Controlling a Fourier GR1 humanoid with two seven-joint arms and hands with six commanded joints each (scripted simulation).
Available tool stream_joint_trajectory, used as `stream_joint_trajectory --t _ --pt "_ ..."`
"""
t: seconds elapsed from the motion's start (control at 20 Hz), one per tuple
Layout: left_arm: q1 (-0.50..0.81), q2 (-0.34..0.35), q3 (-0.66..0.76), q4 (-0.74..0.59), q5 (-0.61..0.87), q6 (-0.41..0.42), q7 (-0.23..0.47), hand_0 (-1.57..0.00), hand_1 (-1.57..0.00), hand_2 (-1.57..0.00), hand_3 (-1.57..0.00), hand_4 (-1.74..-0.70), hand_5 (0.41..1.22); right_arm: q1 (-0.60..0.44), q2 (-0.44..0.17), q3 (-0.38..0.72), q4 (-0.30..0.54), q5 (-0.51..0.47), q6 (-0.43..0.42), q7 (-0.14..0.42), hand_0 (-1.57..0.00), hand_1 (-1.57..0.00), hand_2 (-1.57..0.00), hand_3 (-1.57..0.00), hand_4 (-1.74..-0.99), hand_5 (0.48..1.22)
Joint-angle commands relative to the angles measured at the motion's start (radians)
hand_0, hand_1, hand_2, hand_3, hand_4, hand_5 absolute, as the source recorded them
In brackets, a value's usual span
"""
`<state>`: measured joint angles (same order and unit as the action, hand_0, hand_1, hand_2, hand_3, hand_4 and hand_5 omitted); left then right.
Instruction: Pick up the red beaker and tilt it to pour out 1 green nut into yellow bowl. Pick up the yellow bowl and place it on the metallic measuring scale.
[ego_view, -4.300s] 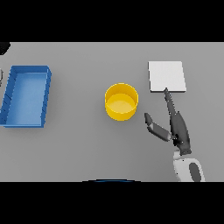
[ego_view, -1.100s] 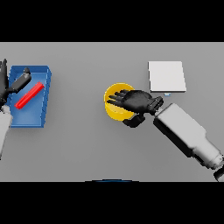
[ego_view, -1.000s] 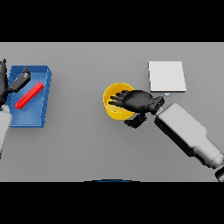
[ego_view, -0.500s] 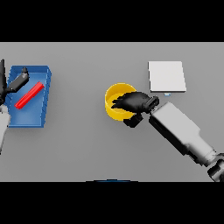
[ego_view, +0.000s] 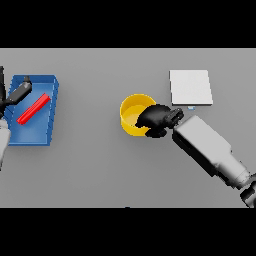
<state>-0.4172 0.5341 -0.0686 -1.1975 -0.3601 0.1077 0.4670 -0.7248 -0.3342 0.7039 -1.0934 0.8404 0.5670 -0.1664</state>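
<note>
The right arm (ego_view: 210, 150) is a big, boxy grey and white block that gets darker near its far end. Its right hand (ego_view: 156, 119) is black with thick fingers (ego_view: 175, 116). The left hand (ego_view: 15, 95) is dark grey, on a white arm (ego_view: 3, 142).
</note>
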Motion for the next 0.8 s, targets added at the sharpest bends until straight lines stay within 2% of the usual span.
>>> stream_joint_trajectory --t 0.0,0.15,0.25,0.35,0.6,0.75 --pt "0.001 -0.006 -0.006 -0.002 -0.004 0.001 0.0 0.0 0.0 0.0 0.0 -0.74 0.69 0.004 -0.003 0.001 -0.006 -0.005 0.003 0.01 -1.42 -1.42 -1.25 -1.27 -1.681 1.18" --pt "0.005 0.004 -0.003 -0.007 -0.004 -0.003 -0.003 0.0 0.0 0.0 0.0 -0.74 0.688 0.012 -0.018 0.001 -0.017 -0.021 -0.005 -0.006 -1.49 -1.49 -1.29 -1.39 -1.71 1.2" --pt "0.002 0.005 -0.004 0.001 -0.007 0.0 -0.01 0.0 0.0 0.0 0.0 -0.73 0.685 0.02 -0.019 0.001 -0.044 -0.026 -0.008 0.015 -1.52 -1.52 -1.3 -1.4 -1.721 1.208" --pt "0.003 -0.003 -0.01 -0.017 -0.008 -0.003 0.014 0.0 0.0 0.0 0.0 -0.73 0.687 -0.002 -0.029 -0.004 -0.042 -0.031 -0.006 -0.013 -1.54 -1.54 -1.33 -1.38 -1.728 1.212" --pt "0.002 0.0 -0.006 -0.015 -0.004 -0.003 0.016 0.0 0.0 0.0 0.0 -0.74 0.695 -0.014 -0.079 -0.056 -0.146 -0.063 0.063 0.031 -1.56 -1.56 -1.41 -1.25 -1.737 1.218" --pt "-0.005 0.003 -0.005 -0.013 -0.006 -0.004 0.013 0.0 0.0 0.0 0.0 -0.74 0.693 -0.022 -0.099 -0.089 -0.18 -0.062 0.058 0.068 -1.57 -1.57 -1.42 -1.27 -1.739 1.22"
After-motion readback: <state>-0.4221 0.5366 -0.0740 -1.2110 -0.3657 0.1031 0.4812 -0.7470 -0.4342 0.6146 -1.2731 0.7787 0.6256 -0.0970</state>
